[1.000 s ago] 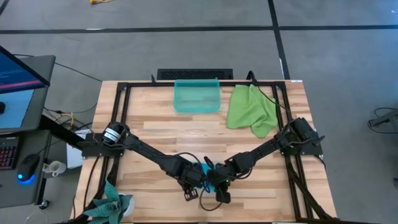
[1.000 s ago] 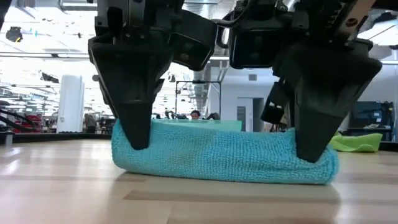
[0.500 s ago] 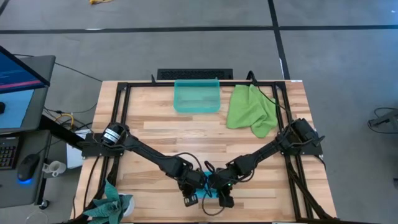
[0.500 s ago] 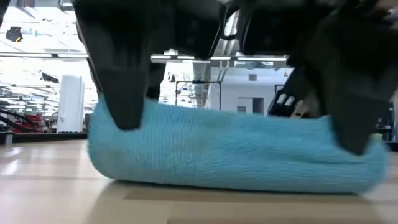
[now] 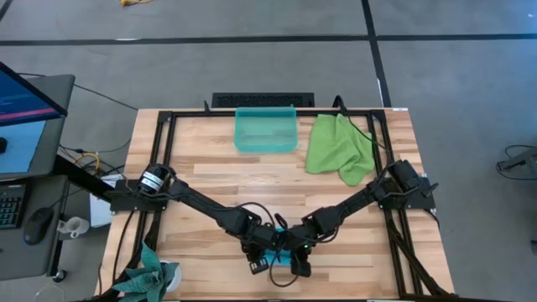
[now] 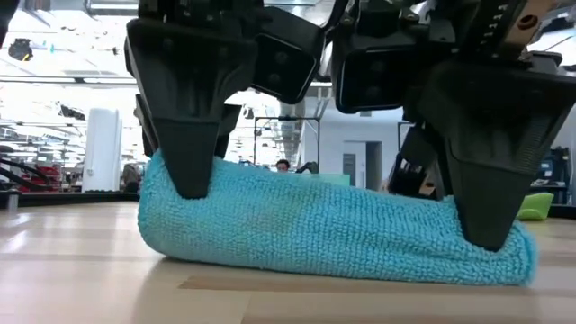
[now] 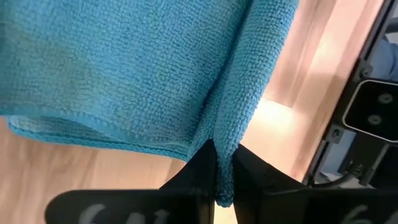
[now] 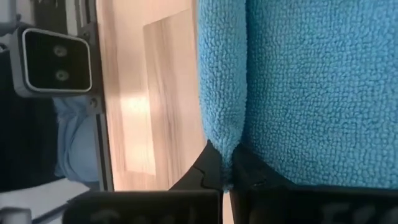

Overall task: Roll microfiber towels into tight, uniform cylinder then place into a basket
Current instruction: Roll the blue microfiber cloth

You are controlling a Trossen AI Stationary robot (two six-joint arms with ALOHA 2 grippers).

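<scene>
Wood table (image 5: 210,180), near edge – rolled sky-blue towel (image 6: 333,229) lies there, both arms on it. Left gripper (image 6: 192,184) pinches one end, right gripper (image 6: 486,236) the other. Basket (image 5: 266,130) at far edge w/ lime green towel (image 5: 338,148) beside it.

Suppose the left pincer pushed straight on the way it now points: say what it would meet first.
The left pincer points down and is already shut on the blue towel, so it would press further into that roll, then probably the wooden table right beneath it.
</scene>
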